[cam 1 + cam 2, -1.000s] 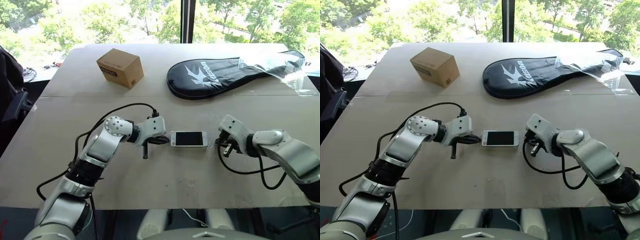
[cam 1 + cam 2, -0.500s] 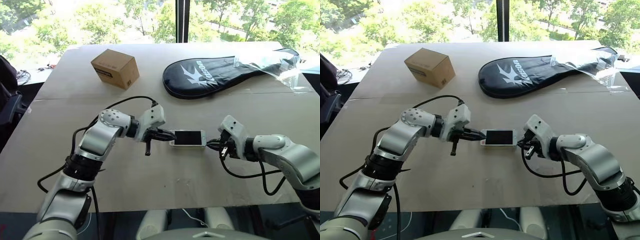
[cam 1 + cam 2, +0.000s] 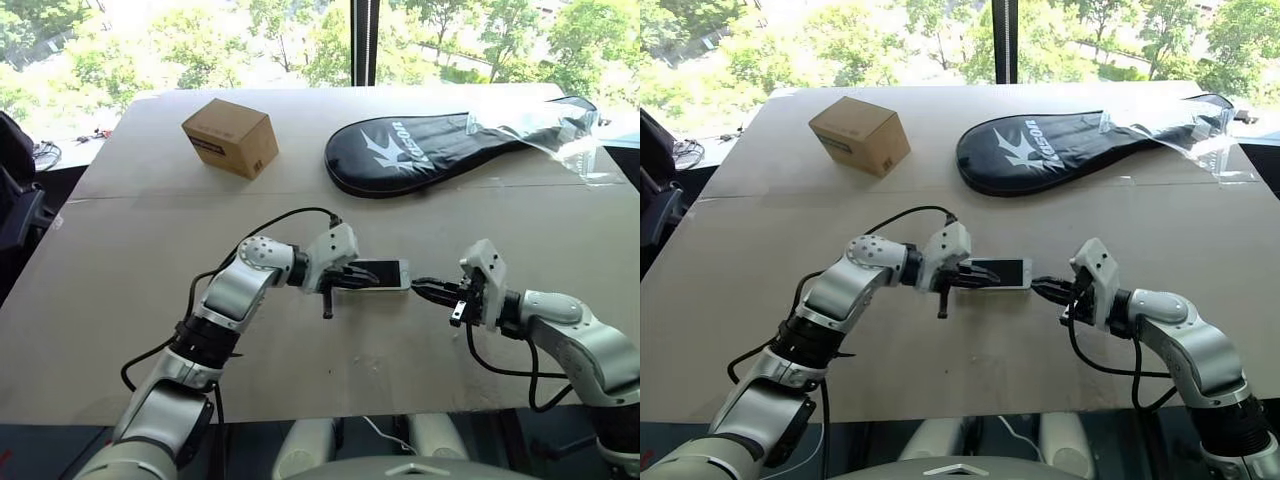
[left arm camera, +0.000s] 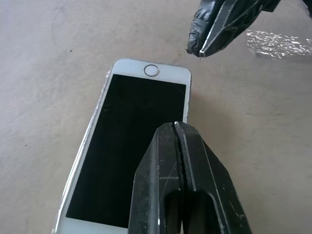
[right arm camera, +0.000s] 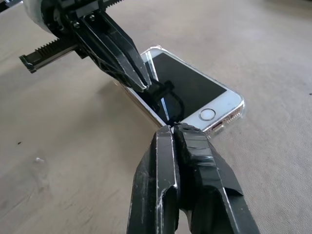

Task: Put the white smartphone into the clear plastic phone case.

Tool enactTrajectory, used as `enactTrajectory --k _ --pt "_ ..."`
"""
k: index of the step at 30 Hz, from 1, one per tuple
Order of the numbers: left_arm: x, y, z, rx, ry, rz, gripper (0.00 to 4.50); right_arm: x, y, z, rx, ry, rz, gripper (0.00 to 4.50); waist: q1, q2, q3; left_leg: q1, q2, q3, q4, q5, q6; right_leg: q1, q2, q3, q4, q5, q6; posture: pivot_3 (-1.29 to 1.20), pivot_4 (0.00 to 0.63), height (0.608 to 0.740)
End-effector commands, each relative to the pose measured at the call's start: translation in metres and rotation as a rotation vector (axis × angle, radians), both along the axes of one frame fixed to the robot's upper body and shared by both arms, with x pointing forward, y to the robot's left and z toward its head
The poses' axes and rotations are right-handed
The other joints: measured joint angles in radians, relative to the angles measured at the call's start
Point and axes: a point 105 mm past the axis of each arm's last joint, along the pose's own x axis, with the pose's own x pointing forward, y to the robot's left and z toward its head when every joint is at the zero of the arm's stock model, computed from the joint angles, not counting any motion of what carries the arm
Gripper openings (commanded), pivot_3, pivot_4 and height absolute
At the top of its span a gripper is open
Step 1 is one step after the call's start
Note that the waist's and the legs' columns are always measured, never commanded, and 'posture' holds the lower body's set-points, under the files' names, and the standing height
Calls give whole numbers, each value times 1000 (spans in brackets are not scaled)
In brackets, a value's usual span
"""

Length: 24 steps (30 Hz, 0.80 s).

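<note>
- Daylight poured in through the window (image 3: pixel 300 40) behind the table (image 3: pixel 120 250), leaving the far view overexposed.
- The tabletop was evenly lit, with soft shadows.
- The smartphone (image 5: pixel 190 92) screen mirrored a gripper; wrist views stayed sharp.

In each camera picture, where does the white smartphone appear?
Left eye view: white smartphone at centre, between both end effectors.
Right eye view: centre.
Left wrist view: centre-left.
Right wrist view: upper middle.
Shared landmark: its round home button, at the end nearer the right end effector.

Table (image 3: pixel 120 300): smartphone (image 3: pixel 380 275), box (image 3: pixel 230 137), racket bag (image 3: pixel 430 150), plastic bag (image 3: pixel 545 125).
</note>
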Motion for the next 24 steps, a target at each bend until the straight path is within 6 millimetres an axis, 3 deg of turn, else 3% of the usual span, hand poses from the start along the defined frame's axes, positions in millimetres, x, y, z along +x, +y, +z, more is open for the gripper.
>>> enactTrajectory --k 1,24 --pt "-1 0 0 15 -21 -16 0 3 2 2 30 -52 -3 106 0 0 0 0 0 0 0 0 0 0 0 0 0 0 0 0 150 740" --pt "1 14 -10 85 -14 -3 0 5 17 -61 13 109 20 106 -13 -2 -4 6 1 2 0 0 0 3 1 2 2 0 0 0 150 740"
